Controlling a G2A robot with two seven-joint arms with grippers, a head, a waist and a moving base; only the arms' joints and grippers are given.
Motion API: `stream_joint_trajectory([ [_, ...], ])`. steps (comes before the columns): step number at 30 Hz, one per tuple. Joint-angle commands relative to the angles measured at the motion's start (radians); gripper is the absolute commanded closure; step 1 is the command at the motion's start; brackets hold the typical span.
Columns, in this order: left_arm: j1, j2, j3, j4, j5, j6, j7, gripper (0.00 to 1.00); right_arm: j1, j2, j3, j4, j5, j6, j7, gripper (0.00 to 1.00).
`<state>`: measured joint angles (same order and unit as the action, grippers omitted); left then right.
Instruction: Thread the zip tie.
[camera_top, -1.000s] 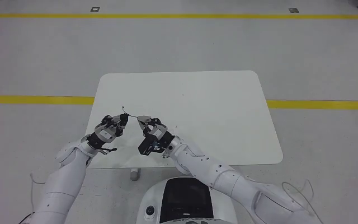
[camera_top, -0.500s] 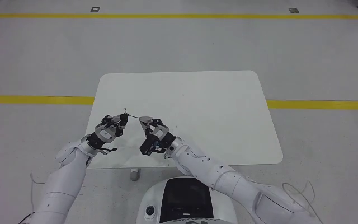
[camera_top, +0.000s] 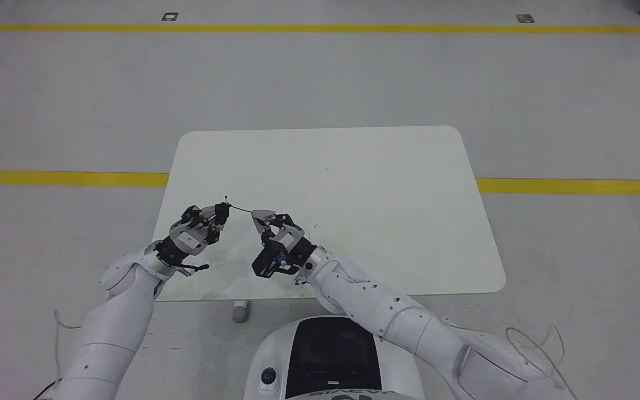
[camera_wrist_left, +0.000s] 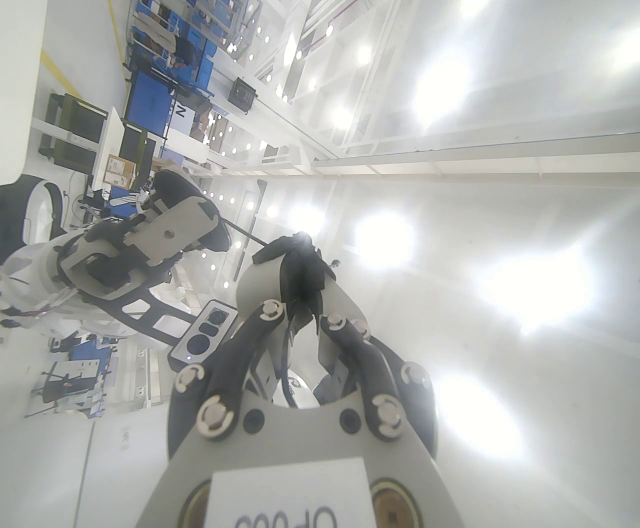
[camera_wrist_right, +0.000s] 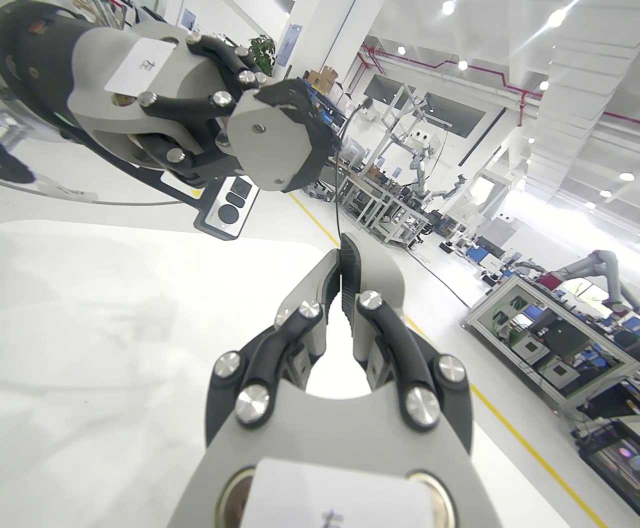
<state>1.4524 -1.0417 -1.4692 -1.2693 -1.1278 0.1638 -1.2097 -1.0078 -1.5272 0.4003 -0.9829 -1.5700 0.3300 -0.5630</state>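
Note:
A thin black zip tie (camera_top: 240, 209) spans the short gap between my two grippers, held above the near left part of the white table (camera_top: 380, 190). My left gripper (camera_top: 216, 217) is shut on one part of it, and the tie's free end sticks out past its fingers. My right gripper (camera_top: 258, 217) is shut on the other end. In the right wrist view the zip tie (camera_wrist_right: 339, 200) rises from my right gripper (camera_wrist_right: 341, 252) up past the left gripper (camera_wrist_right: 320, 142). In the left wrist view, my left gripper (camera_wrist_left: 300, 260) pinches the zip tie (camera_wrist_left: 247, 234), which leads to the right gripper (camera_wrist_left: 220, 235).
The table's near left corner (camera_top: 165, 295) lies just below the left arm. The tabletop beyond and to the right of the grippers is bare. Yellow floor lines (camera_top: 560, 185) run past the table.
The right gripper has shifted slightly to the right, and the tie's free end has moved a little with it. The left gripper has stayed almost still.

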Motion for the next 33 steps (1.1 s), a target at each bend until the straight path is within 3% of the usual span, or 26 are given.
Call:
stream_joint_trajectory([
  [1,0.000,0.000,0.000,0.000,0.000,0.000,0.000,1.00,-0.001,0.001,0.000,0.000,0.000,-0.002,0.002,1.00],
  [33,0.000,0.000,0.000,0.000,0.000,0.000,0.000,1.00,-0.002,-0.002,-0.009,0.026,0.000,-0.013,0.015,1.00],
])
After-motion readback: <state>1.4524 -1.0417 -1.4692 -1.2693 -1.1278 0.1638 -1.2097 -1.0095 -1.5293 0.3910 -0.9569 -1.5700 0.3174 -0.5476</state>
